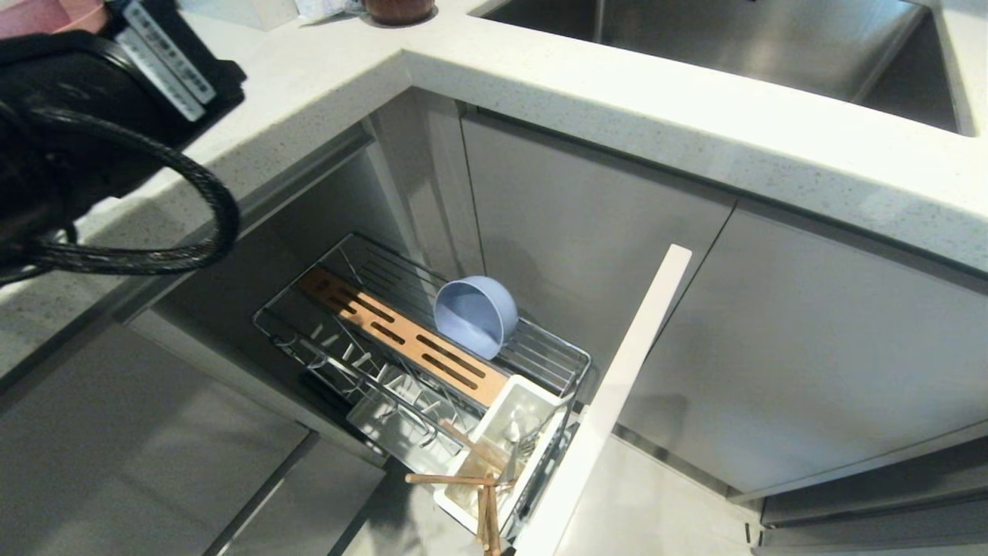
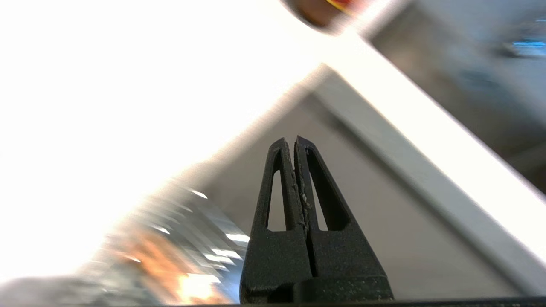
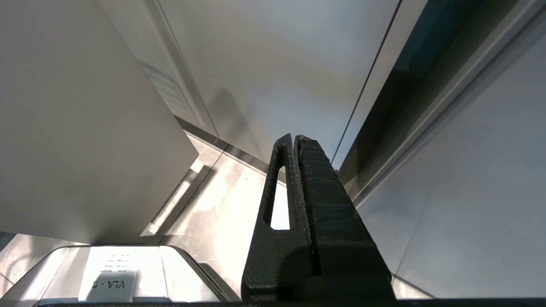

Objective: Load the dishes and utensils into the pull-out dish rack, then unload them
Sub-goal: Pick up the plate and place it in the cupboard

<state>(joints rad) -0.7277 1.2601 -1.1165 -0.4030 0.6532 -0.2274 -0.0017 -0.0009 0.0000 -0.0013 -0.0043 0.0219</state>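
The pull-out dish rack point(image 1: 540, 351) stands drawn out of the cabinet below the counter. A light-blue bowl point(image 1: 475, 315) lies on its side on the wires beside the slotted wooden strip point(image 1: 401, 340). Light-wood chopsticks point(image 1: 482, 483) lean out of the white utensil cup point(image 1: 532, 401), and silver metal glints inside the cup. My left arm point(image 1: 69, 147) is up at the left over the counter. Its gripper point(image 2: 295, 138) is shut with nothing between the fingers, and the rack point(image 2: 170, 256) is a blur beside it. My right gripper point(image 3: 295, 136) hangs shut and empty near the floor.
The rack's tall front panel point(image 1: 617, 386) juts out to the right of the rack. A steel sink point(image 1: 733, 38) is set in the white countertop point(image 1: 617, 100). A brown cup point(image 1: 397, 9) and a pink dish point(image 1: 46, 11) sit at the back. Part of my base point(image 3: 106, 273) shows below.
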